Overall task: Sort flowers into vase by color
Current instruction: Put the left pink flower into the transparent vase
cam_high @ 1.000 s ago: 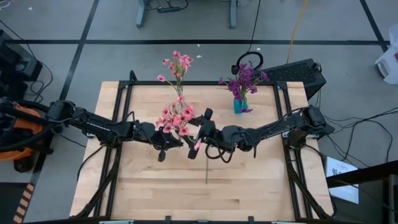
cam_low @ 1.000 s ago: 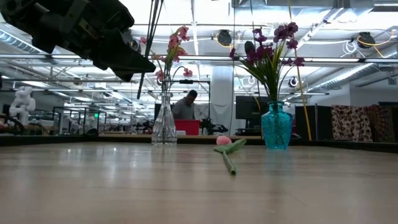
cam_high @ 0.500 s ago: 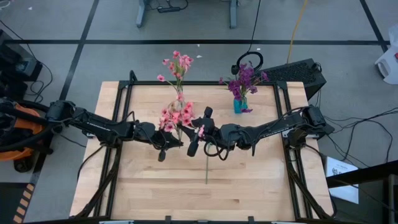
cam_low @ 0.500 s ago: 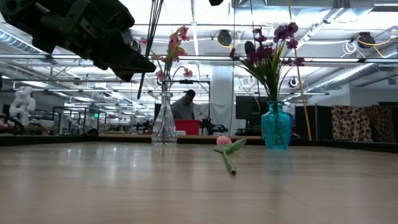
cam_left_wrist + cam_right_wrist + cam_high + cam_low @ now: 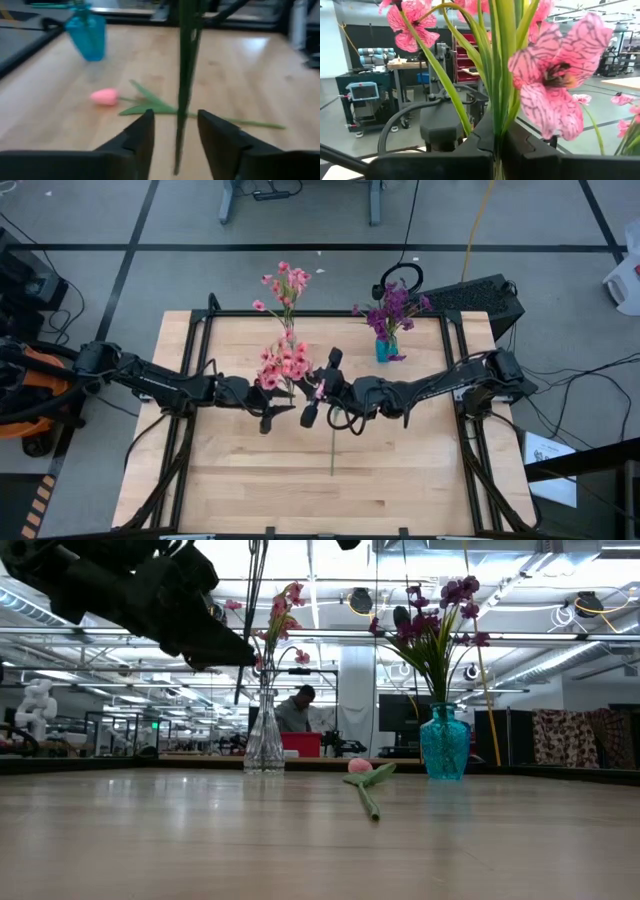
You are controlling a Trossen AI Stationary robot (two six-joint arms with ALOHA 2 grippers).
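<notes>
From above, both grippers meet mid-table under a pink-blossomed spray with a thin green stem (image 5: pixel 284 364). Only the right wrist view shows the right gripper (image 5: pixel 498 150) clenched on that stem; the left wrist view shows the left gripper (image 5: pixel 175 131) released, fingers apart around it. A pink tulip bud on a green stem (image 5: pixel 362 778) lies flat on the wooden table (image 5: pixel 230 480).

Tulip (image 5: pixel 360 766) on table (image 5: pixel 400 480), between two vases behind.
</notes>
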